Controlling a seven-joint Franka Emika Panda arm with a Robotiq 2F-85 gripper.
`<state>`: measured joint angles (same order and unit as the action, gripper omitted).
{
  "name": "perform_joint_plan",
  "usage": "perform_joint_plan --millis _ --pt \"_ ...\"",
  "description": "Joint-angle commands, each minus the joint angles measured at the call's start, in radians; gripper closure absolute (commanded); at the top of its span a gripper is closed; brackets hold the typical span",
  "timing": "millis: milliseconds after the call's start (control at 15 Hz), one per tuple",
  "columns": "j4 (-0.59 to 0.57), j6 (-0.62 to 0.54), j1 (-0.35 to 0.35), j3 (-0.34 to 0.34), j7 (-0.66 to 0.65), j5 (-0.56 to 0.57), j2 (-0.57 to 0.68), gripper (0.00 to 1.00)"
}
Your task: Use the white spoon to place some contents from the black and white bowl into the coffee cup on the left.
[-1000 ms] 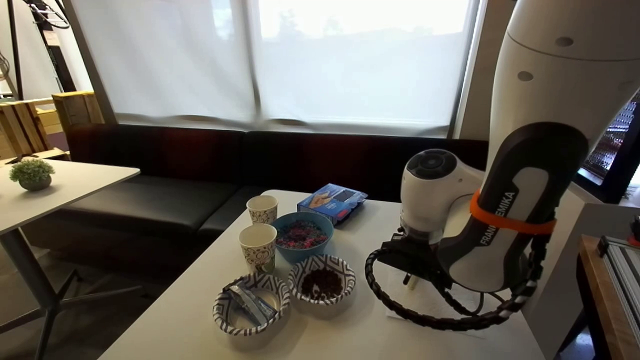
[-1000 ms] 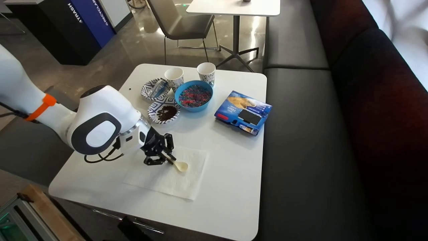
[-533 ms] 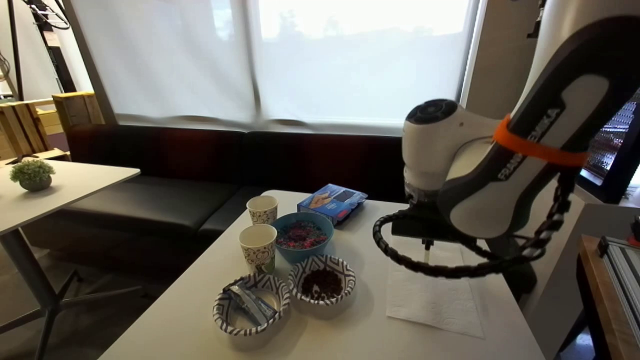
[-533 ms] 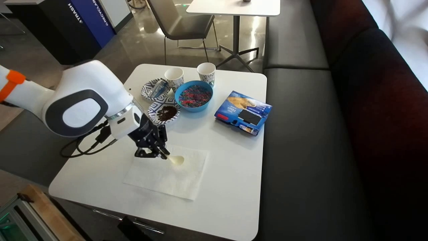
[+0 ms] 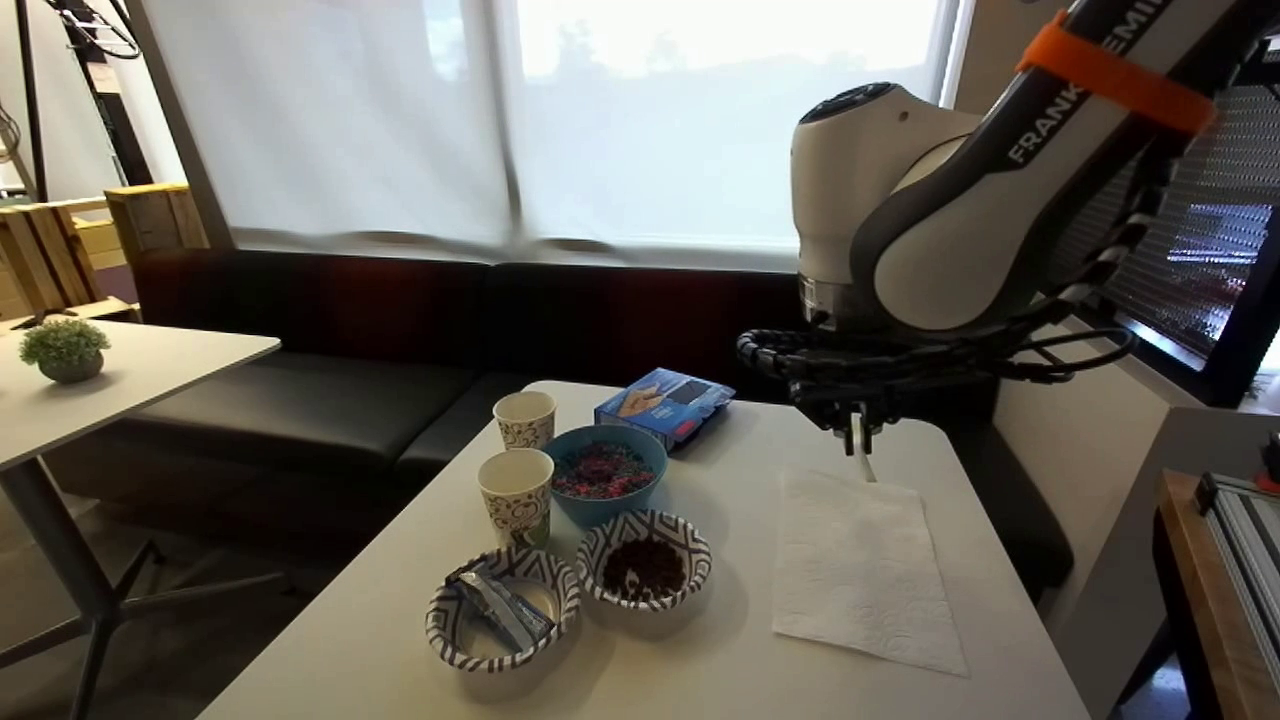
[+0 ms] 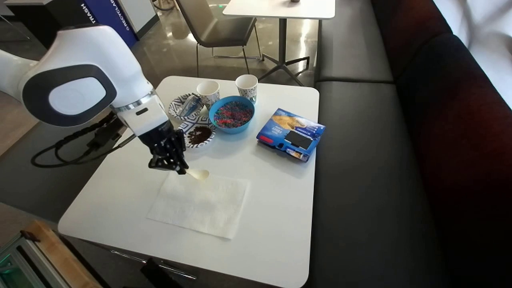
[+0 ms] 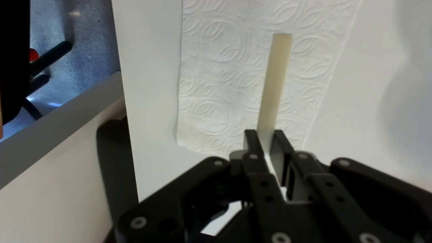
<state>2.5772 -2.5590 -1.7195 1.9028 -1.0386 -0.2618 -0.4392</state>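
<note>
My gripper point(image 7: 266, 135) is shut on the handle of the white spoon point(image 7: 275, 87), whose flat end sticks out past the fingertips in the wrist view. Its scoop end point(image 6: 200, 175) points away from the jaws, raised above the table, and looks empty. In both exterior views the black and white bowl point(image 5: 697, 560) holds dark brown contents point(image 5: 640, 568); the arm covers a bit of its edge point(image 6: 206, 122) in an exterior view. Two patterned paper coffee cups stand behind the bowls: a nearer cup point(image 5: 516, 495) and a farther cup point(image 5: 524, 420). Their insides are partly in view.
A like-striped bowl point(image 5: 447, 615) with silvery packets sits beside the brown-filled one. Close to the cups is a blue bowl point(image 5: 590, 512) of red and blue bits. A blue box point(image 5: 665, 403) lies at the table edge. Under the gripper lies a white napkin point(image 5: 865, 580).
The arm has risen, lifting the spoon up from low over the napkin. The grip stays shut. Bowls, cups and box have not moved.
</note>
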Motion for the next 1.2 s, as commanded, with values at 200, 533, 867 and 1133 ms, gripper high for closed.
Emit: perform_joint_plan --millis 200,533,867,1133 --pt "-0.013 0.016 -0.018 0.022 0.222 -0.088 0.058 0.97" --pt "-0.095 0.032 -0.133 0.141 0.434 -0.137 0.134 0.97" --pt "-0.23 0.166 -0.342 0.357 0.716 -0.3 0.113 0.97" --pt "-0.391 0.398 -0.521 0.506 0.961 -0.507 0.001 0.97"
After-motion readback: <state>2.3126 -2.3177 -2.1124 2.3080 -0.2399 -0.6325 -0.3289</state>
